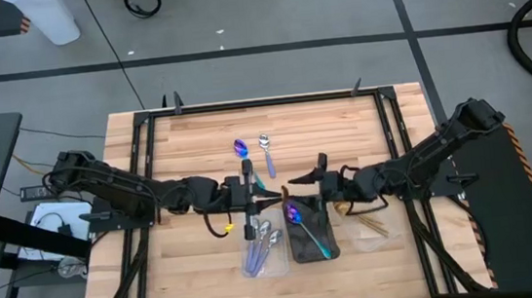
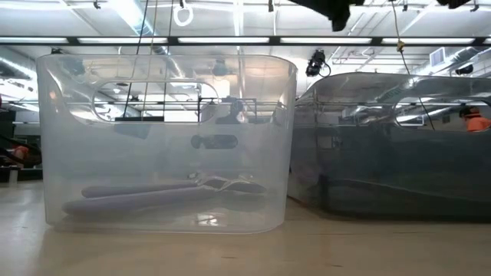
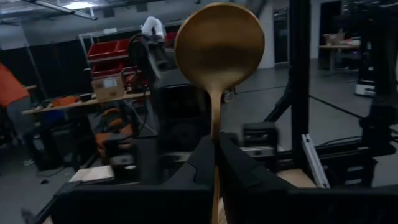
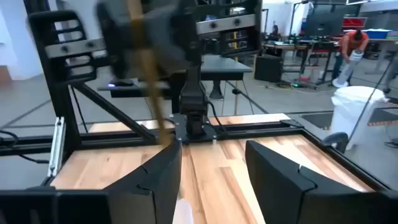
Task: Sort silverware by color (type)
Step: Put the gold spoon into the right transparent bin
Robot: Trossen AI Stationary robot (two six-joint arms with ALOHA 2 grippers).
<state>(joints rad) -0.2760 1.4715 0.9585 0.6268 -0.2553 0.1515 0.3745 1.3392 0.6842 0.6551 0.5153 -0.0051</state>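
A: High view: left gripper [image 1: 273,200] and right gripper [image 1: 295,179] met mid-table above the trays [image 1: 313,245].

B: Left wrist: fingers [image 3: 205,163] shut on gold spoon [image 3: 218,46]; right wrist: right gripper [image 4: 211,163] half open, closing; handover judged next; close on the handle.

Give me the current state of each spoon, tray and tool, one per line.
Left tool: shut on gold spoon, held upright.
Right tool: half open, closing, facing the left arm.
Clear tray: holds silver spoons.
Dark tray: holds one iridescent spoon.
Iridescent spoon: loose on table.
Silver spoon: loose on table.
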